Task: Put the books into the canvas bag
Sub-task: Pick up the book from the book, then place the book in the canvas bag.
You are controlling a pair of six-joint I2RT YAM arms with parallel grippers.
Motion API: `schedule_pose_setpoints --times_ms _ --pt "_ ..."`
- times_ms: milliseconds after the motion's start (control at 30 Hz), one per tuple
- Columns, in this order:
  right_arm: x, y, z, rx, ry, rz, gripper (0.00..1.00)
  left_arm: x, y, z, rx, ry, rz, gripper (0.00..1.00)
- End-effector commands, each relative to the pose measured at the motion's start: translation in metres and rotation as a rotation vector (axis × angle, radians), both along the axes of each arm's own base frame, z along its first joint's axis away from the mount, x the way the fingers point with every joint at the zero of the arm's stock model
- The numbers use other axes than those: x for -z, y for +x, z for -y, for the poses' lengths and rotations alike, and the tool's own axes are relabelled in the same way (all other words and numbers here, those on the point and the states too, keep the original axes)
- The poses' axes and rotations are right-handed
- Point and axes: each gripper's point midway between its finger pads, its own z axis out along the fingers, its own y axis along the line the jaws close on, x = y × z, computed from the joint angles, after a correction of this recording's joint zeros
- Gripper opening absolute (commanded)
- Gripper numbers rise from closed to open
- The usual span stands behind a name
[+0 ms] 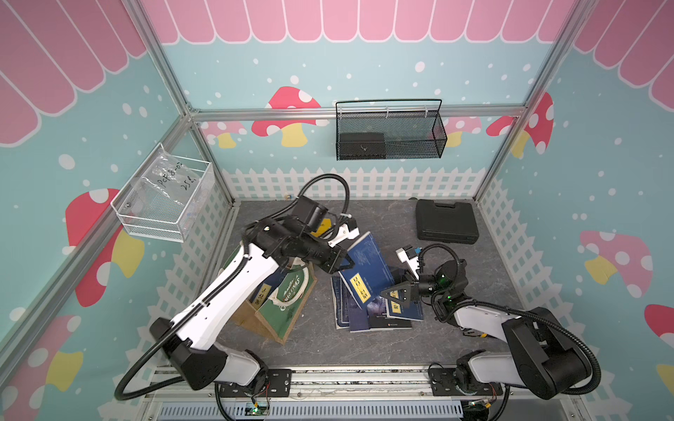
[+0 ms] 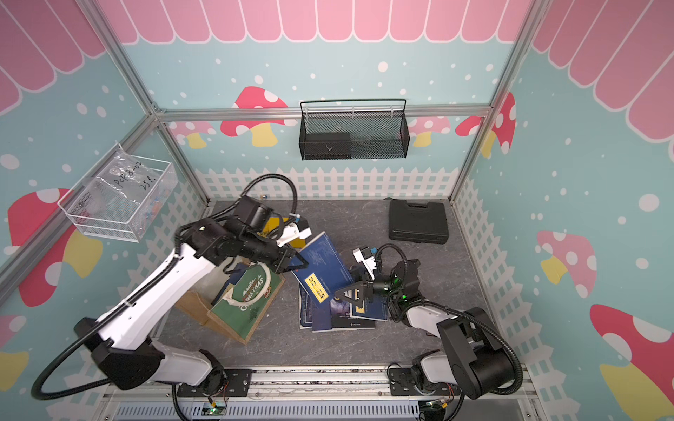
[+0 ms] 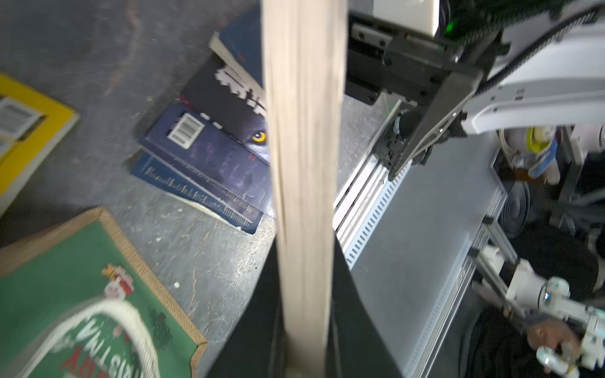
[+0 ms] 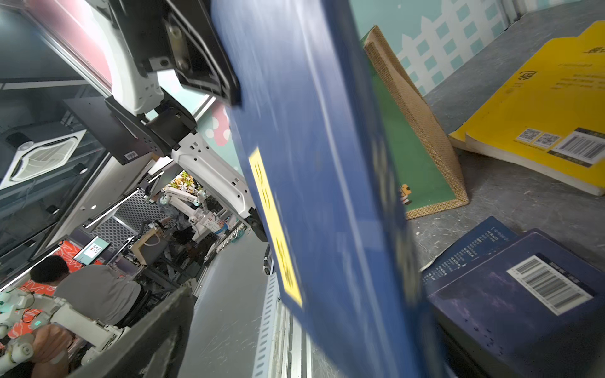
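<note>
My left gripper is shut on the edge of a navy book with a yellow label, holding it tilted above the pile of books. In the left wrist view its pale page edge runs between the jaws of the left gripper. My right gripper stands open at the book's lower corner. The canvas bag leans left of the pile, partly under my left arm. A wolf-eye book lies in the pile.
A yellow book lies behind the left wrist. A black plastic case sits at the back right. A black mesh basket hangs on the back wall and a white wire basket on the left wall.
</note>
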Motion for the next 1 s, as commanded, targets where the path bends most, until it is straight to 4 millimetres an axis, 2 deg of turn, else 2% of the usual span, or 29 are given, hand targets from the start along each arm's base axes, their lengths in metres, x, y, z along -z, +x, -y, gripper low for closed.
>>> schedule_pose_setpoints --times_ms 0,100,167,267,333,467,667,967 --pt "-0.002 0.012 0.002 0.055 -0.018 0.029 1.0 -0.037 0.02 -0.04 -0.286 -0.063 0.098 0.0" --pt "0.005 0.017 0.001 0.067 -0.059 0.025 1.0 -0.056 0.028 -0.083 -0.542 -0.078 0.164 0.0" --pt "0.008 0.018 0.001 0.066 -0.078 0.026 1.0 -0.072 0.028 -0.122 -0.771 -0.097 0.23 0.0" --pt "0.011 0.02 0.001 0.071 -0.097 0.029 0.99 -0.087 0.014 -0.174 -1.042 -0.164 0.305 0.0" --pt "0.013 0.021 0.0 0.069 -0.103 0.028 0.99 -0.092 0.003 -0.197 -1.153 -0.209 0.335 0.0" --pt "0.016 0.023 -0.001 0.061 -0.108 0.015 1.0 -0.083 -0.014 -0.225 -1.312 -0.232 0.296 0.0" --pt "0.019 0.022 -0.001 0.059 -0.112 0.006 1.0 -0.068 -0.029 -0.25 -1.476 -0.275 0.27 0.0" --pt "0.02 0.02 0.0 0.066 -0.114 0.005 1.0 -0.03 -0.02 -0.246 -1.555 -0.308 0.183 0.0"
